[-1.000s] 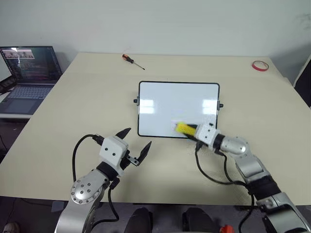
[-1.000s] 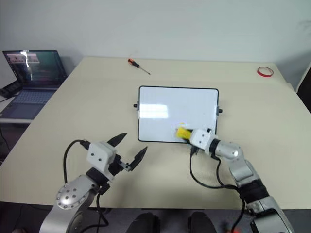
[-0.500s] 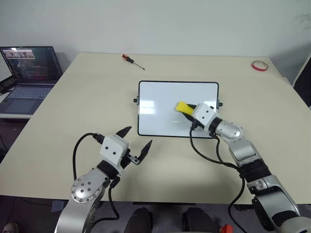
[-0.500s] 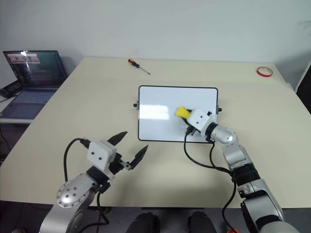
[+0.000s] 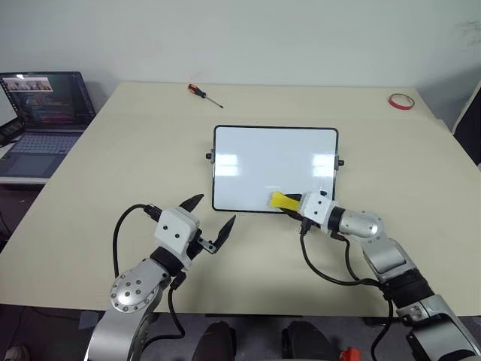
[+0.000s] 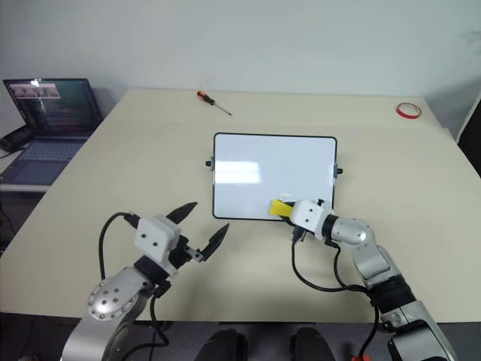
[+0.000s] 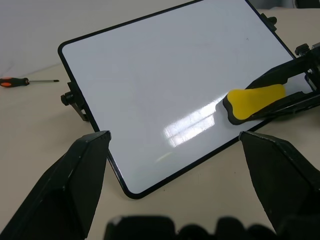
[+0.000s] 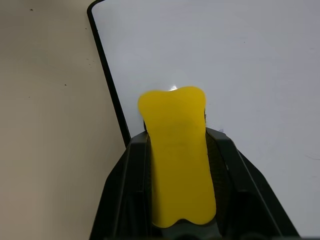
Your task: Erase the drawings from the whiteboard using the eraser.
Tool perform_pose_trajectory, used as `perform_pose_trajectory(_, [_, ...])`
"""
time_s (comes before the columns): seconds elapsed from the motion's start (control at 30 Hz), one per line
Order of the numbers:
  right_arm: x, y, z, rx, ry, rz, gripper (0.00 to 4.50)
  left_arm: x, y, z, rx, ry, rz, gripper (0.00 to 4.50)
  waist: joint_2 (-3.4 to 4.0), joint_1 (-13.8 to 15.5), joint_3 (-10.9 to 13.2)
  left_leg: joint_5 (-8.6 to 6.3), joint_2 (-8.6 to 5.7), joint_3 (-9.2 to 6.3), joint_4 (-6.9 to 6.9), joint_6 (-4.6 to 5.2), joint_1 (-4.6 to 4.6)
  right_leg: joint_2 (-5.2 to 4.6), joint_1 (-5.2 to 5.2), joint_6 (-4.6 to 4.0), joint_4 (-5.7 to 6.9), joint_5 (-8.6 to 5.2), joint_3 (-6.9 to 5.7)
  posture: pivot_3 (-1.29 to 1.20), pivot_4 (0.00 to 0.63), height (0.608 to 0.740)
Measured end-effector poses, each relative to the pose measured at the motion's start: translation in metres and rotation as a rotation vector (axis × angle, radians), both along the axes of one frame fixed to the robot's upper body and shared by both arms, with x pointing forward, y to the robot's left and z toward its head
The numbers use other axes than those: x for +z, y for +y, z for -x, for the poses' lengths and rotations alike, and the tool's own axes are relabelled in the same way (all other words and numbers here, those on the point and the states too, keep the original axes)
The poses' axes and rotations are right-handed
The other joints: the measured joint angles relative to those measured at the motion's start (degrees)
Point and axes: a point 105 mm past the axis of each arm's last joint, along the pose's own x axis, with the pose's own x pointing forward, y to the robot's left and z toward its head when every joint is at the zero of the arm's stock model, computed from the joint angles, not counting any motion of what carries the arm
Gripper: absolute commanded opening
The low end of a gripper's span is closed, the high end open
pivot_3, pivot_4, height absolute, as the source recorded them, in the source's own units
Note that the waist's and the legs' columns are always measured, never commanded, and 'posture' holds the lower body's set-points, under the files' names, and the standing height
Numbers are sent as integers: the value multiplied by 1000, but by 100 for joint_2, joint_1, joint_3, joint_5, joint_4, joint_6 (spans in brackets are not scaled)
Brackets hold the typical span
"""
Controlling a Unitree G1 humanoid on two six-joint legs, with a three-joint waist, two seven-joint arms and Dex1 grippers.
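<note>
Back from the board's middle half a second ago, my one eraser (image 5: 285, 200) now sits clamped between the right gripper (image 5: 294, 204) fingers on the whiteboard (image 5: 274, 167) edge nearest the table's (image 5: 113, 165) front. Left gripper (image 5: 210, 218) fingers spread, empty. No drawings visible.
</note>
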Motion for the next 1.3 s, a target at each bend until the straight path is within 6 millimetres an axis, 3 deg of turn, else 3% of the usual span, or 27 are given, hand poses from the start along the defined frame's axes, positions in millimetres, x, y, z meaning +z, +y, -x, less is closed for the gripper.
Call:
perform_pose_trajectory(0.1, [4, -4, -7, -53, -31, -22, 1153, 2, -1, -3, -6, -9, 0, 4500, -1, 3, 1, 3, -2, 1, 5, 0, 0, 0, 1, 3, 2, 5, 3, 0, 150, 740])
perform_pose_trajectory(0.27, [34, -23, -32, -188, -139, -73, 1153, 3, -3, -4, -25, -11, -2, 4500, -4, 8, 3, 23, -7, -2, 4, 2, 1, 0, 1, 6, 0, 22, 3, 0, 150, 740])
perform_pose_trajectory(0.37, [35, -26, -33, -202, -145, -74, 1153, 2, -4, -5, -30, -6, -2, 4500, -5, 9, 3, 23, -6, -2, 2, 2, 1, 0, 0, 6, 0, 22, 4, 0, 150, 740])
perform_pose_trajectory(0.5, [30, -26, -25, -181, -133, -64, 1153, 1, -6, -5, -36, -2, -1, 4500, -5, 11, 2, 22, -6, 0, -2, 3, -2, -2, 0, 6, -6, 22, 3, 0, 150, 740])
perform_pose_trajectory(0.8, [-4, -16, 11, -48, 15, -4, 1153, 0, -7, -4, -44, 0, -1, 4500, -4, -15, 7, 22, -2, 2, -8, 3, -3, -1, -2, 5, -10, 21, 6, 0, 150, 740])
perform_pose_trajectory(0.97, [6, -19, 12, -90, 38, -48, 1153, 2, -9, -7, -68, -8, -1, 4500, -4, -2, 30, 22, -2, -1, -7, 2, -16, -1, -13, 5, -9, 21, 2, 0, 150, 740])
perform_pose_trajectory(1.13, [34, -36, 26, -176, 45, -176, 1153, 6, -15, -21, -144, -20, 17, 4500, -3, 47, 39, 25, -4, -15, 2, -2, -103, -2, -89, 5, -10, 21, -16, 0, 150, 740])
perform_pose_trajectory(1.23, [47, -49, 42, -255, 46, -229, 1153, 14, -29, -31, -276, -10, 78, 4500, -2, 93, 39, 30, -2, -20, 4, -10, -148, -1, -125, 5, -10, 21, -23, 0, 150, 740])
perform_pose_trajectory(1.3, [53, -64, 50, -370, 52, -243, 1153, 24, -49, -31, -446, -10, 135, 4500, -3, 136, 39, 37, -3, -21, 9, -24, -166, -1, -134, 5, -12, 21, -28, 0, 150, 740])
